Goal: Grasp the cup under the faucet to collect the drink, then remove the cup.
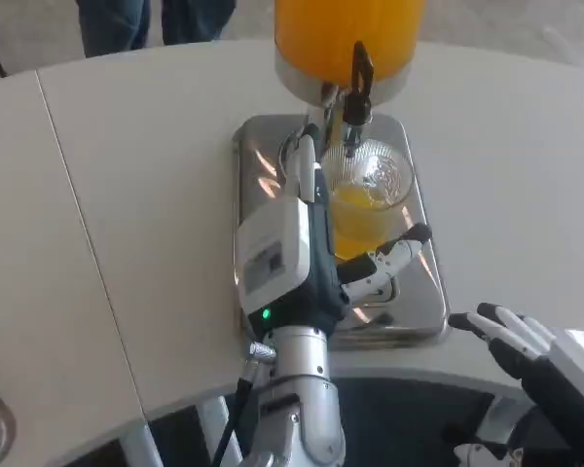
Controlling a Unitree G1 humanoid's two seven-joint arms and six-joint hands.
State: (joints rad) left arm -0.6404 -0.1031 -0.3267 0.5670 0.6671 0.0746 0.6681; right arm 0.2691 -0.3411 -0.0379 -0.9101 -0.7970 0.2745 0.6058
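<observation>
Saw 1 clear cup (372,199) standing on a shiny metal tray (419,311), right under the black faucet (356,92). Held some orange drink in its lower part, with the top part see-through. Sat near the back of the tray, close below the big orange drink tank (346,39).

Held open around the cup's left side: the left robot hand (316,243), not yet clamped on the cup. Reached up along the cup with white and black fingers (307,156) at the back, near the faucet. Stuck out across the front of the cup with 1 more finger, black at the tip. Showed a white back with a small green light (266,313) near the wrist. Led down to a silver forearm (297,409) at the bottom of the picture.

Rested at the bottom right corner: the right robot hand (521,345), just beside the tray's front right corner and not touching it. Held nothing, with fingers apart and pointing left.

Carried it all: a white worktop (127,195) with a thin seam running down its left side. Stood behind the worktop at the top left: legs in blue jeans (141,19).
</observation>
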